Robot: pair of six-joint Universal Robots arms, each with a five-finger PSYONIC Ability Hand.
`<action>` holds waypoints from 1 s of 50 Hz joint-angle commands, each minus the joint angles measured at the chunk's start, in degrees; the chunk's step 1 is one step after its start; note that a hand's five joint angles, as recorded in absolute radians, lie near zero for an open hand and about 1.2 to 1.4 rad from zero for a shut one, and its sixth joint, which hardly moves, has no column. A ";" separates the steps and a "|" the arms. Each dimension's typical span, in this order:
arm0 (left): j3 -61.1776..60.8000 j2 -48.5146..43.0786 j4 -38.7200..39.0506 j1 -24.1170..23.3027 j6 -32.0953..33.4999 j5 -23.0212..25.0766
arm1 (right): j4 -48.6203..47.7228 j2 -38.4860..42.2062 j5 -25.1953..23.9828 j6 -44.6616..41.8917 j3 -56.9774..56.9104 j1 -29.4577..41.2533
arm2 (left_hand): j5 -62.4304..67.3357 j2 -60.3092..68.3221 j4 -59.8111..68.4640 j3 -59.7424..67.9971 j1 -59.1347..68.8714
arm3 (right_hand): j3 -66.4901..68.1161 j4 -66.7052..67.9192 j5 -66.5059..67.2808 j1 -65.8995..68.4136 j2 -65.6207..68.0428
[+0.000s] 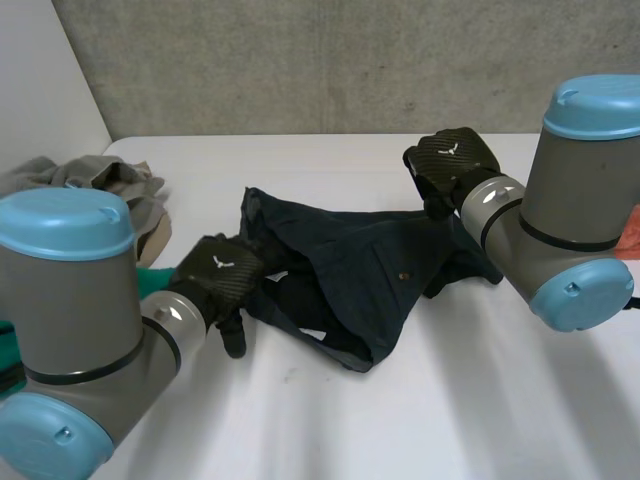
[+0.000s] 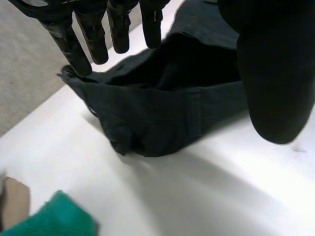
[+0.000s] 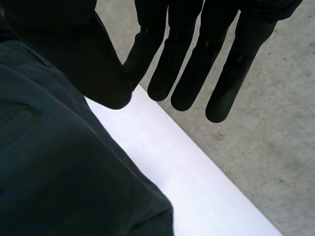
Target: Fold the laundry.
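Observation:
A dark navy garment (image 1: 340,270) lies crumpled in the middle of the white table (image 1: 470,400). My left hand (image 1: 215,275) is at the garment's left edge, open. Its straight fingers (image 2: 81,37) hover at the rim of the cloth (image 2: 167,108) and its thumb (image 2: 275,73) stands apart over the bare table. My right hand (image 1: 455,160) is at the garment's right end, which rises toward it. There its thumb (image 3: 93,64) pinches the dark cloth (image 3: 59,172). Its fingers (image 3: 187,64) reach past the table's far edge.
A heap of beige and grey clothes (image 1: 110,180) sits at the table's back left corner. A green cloth (image 2: 54,216) lies beside my left arm, near the left edge. Something orange-red (image 1: 630,240) shows at the right edge. A concrete wall stands behind the table.

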 commanded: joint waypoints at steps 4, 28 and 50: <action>0.24 2.01 3.77 1.75 0.52 -0.48 | -0.13 0.90 0.25 4.50 0.06 0.24 | -1.18 0.03 0.29 -0.19 0.12 | 7.76 7.61 7.92 9.13 7.53; 10.79 -19.17 10.53 3.77 11.94 6.29 | -0.83 3.63 1.40 0.82 -0.56 -2.49 | 26.36 27.57 27.82 27.35 27.66 | -57.22 -57.37 -57.07 -55.86 -57.45; 46.10 -14.69 26.01 13.00 17.13 -3.74 | -1.62 3.37 2.19 -0.86 -0.82 -3.10 | 66.94 68.15 68.41 67.94 68.24 | -57.22 -57.37 -57.07 -55.86 -57.45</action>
